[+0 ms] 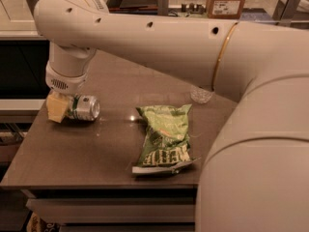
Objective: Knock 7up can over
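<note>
The 7up can (84, 108) lies on its side at the left of the dark table (96, 149), with its silver top pointing right. My gripper (58, 106) hangs down from the wrist at the table's left edge. Its yellowish tip is right against the can's left end. My big white arm (159, 37) stretches across the top of the view from the right.
A green chip bag (166, 137) lies flat near the table's front middle. The clear base of a plastic bottle (201, 94) shows under my arm at the right; the rest of it is hidden. A shelf with a cardboard box (227, 1) stands behind the table.
</note>
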Motion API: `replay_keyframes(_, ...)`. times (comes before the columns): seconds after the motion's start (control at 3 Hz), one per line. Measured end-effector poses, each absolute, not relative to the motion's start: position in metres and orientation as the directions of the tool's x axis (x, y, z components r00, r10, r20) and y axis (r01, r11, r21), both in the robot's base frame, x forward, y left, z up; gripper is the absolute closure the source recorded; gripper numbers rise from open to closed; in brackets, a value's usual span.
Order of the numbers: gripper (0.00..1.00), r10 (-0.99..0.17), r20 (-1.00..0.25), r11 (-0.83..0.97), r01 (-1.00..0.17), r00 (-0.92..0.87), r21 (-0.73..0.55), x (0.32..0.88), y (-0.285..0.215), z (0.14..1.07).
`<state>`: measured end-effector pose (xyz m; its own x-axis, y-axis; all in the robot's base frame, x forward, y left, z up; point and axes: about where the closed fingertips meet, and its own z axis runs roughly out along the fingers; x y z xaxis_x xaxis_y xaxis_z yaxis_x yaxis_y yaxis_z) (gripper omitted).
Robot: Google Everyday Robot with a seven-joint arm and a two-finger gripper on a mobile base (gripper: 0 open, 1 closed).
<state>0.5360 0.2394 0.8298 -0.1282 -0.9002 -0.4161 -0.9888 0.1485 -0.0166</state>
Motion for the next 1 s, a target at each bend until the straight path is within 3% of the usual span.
replay_keyframes(1.0, 0.01, -0.901, -0.415, 0.147, -0.989, -0.127, -0.017, 0.5352, 0.2398, 0.8300)
